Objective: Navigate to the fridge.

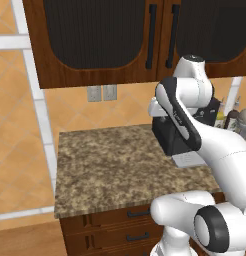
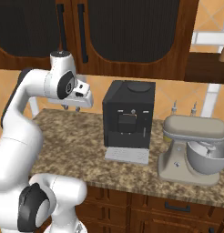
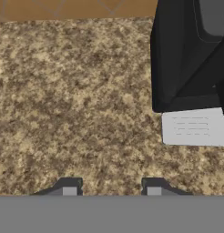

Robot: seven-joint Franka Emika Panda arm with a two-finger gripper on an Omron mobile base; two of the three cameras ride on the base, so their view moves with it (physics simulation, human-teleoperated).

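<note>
Left base view: the base faces a granite counter [image 1: 125, 170] under dark wood wall cabinets [image 1: 95, 35]; a black coffee machine [image 1: 170, 137] sits behind the white arm.
Right base view: the gripper [image 2: 72, 107] hangs over the counter, left of the coffee machine; a beige stand mixer [image 2: 193, 150] stands right of the machine.
Hand view: the two fingertips [image 3: 69, 187] stand apart with nothing between them, above bare granite left of the machine's tray [image 3: 196, 127].
Fridge: not at this counter, so its place cannot be told.
Progress: by this judgement, the drive to the fridge remains to be done.
</note>
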